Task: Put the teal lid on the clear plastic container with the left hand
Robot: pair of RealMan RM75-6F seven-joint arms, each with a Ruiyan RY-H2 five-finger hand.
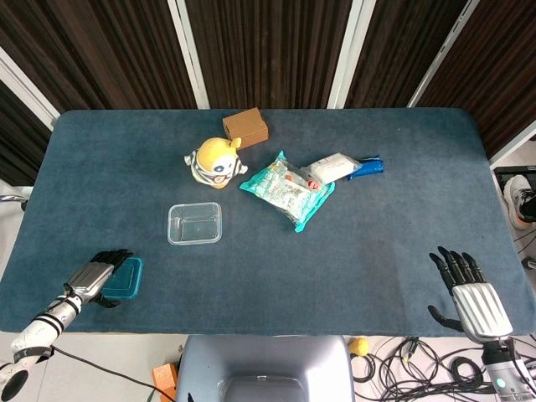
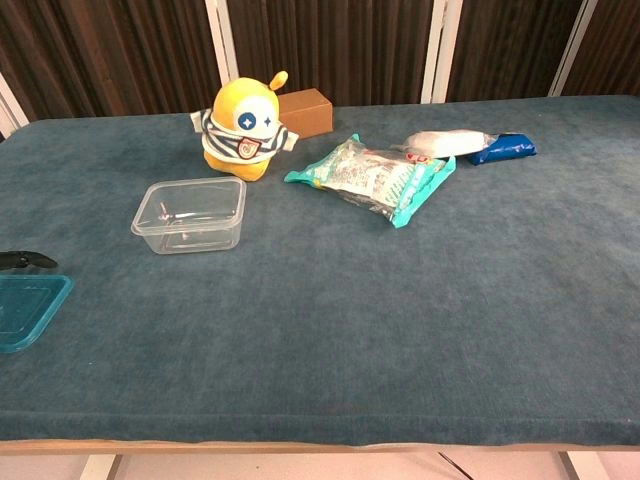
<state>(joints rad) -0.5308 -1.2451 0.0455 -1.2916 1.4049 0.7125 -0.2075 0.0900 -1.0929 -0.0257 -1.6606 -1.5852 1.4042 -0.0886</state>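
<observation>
Resting near left: teal lid [image 1: 126,279], left hand [image 1: 99,275] on it, fingers laid over its edge. Farther in, clear plastic container [image 1: 195,224]. Near right, right hand [image 1: 469,289], fingers spread.

Black-fingered hands, left hand [image 1: 99,276] and right hand [image 1: 466,289], silver ribbed backs, white-grey forearms.

Yellow toy figure [image 1: 216,162] just beside brown box [image 1: 245,127]. Right of the toy, teal snack bag [image 1: 288,189], white packet [image 1: 332,167], blue packet [image 1: 367,167].

blue table [image 1: 352,260] carries lid [image 1: 126,280], container [image 1: 194,224], toy [image 1: 216,162].
</observation>
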